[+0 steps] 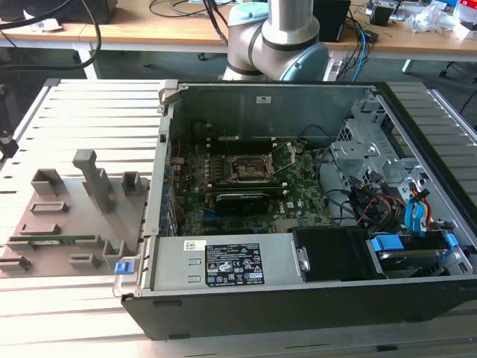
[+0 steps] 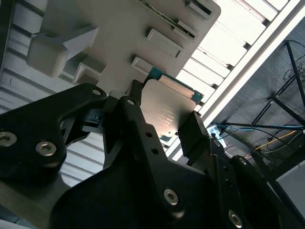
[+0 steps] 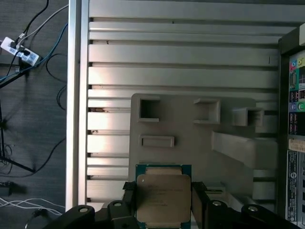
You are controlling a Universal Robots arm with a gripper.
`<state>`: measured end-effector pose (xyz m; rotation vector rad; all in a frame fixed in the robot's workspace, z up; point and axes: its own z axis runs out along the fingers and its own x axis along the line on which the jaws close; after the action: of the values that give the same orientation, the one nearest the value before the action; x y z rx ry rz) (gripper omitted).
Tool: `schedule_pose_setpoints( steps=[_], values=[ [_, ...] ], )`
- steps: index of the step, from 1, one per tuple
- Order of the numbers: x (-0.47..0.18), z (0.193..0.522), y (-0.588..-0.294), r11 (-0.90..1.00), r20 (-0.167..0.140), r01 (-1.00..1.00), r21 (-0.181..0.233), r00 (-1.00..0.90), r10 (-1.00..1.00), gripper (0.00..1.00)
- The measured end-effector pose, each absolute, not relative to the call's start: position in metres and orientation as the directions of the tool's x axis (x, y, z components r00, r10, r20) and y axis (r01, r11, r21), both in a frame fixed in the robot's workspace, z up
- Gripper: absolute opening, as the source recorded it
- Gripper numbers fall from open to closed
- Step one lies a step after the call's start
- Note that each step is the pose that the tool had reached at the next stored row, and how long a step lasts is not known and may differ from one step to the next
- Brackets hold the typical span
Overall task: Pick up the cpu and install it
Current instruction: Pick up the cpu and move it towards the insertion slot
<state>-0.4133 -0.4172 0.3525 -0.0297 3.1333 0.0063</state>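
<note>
— Claw, black, closed on the small square silvery green-rimmed cpu, over the grey plastic fixture tray.
— Progress?
— Pickup done; installation in the dark metal-framed motherboard socket not yet.

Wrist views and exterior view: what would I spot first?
In both wrist views, the silvery cpu sits clamped in the black gripper, a grey tray behind it. In the exterior view, a big open computer case shows its green motherboard.

both wrist views near fixture plate
</note>
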Motion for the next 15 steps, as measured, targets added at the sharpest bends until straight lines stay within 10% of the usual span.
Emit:
schedule_pose_setpoints(
  steps=[15],
  values=[
    [-0.413,0.394,-0.412,1.000,-0.008,-0.019,0.004,-1.000,-0.019,0.55]
  ],
)
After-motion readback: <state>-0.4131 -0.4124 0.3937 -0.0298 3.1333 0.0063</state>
